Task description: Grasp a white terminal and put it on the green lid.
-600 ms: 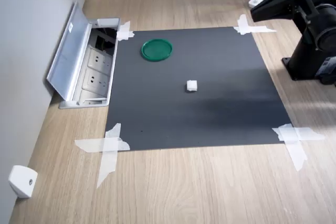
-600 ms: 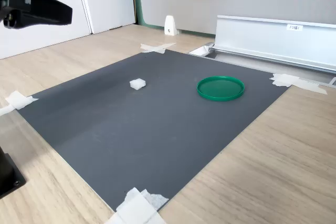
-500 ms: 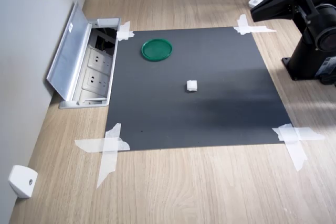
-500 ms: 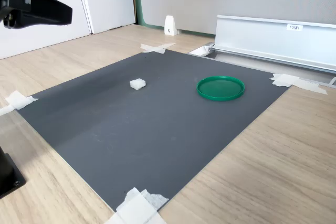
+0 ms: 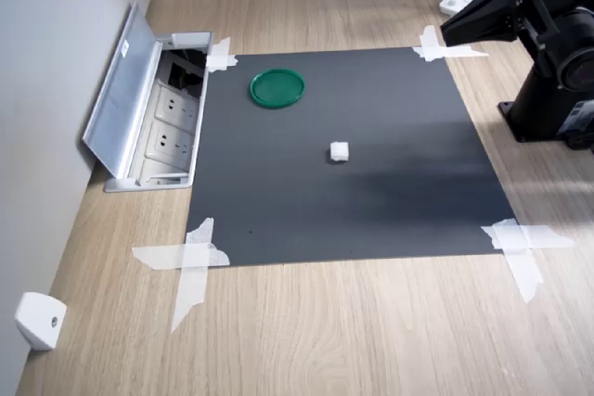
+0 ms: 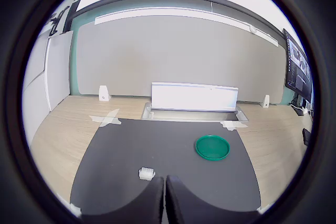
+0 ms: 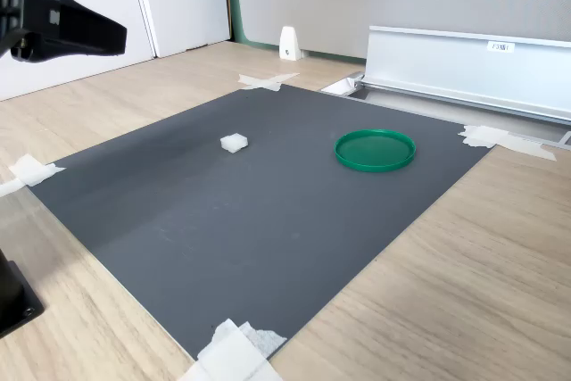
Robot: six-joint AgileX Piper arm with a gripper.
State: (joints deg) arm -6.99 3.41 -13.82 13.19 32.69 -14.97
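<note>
Gripper (image 6: 164,199) sits high, well off the mat (image 5: 371,220), near its edge by the arm base; prob. staged there to get the whole work area in the wrist view; jaws pressed together, nothing btwn them. White terminal (image 5: 339,151) lies alone mid-mat, well apart from the green lid (image 5: 277,87) (which sits nearer the open socket box (image 5: 162,127)); tiny, pale, roughly cube-shaped block, v. small next to the flat, rimmed disc; edges too small to read.
</note>
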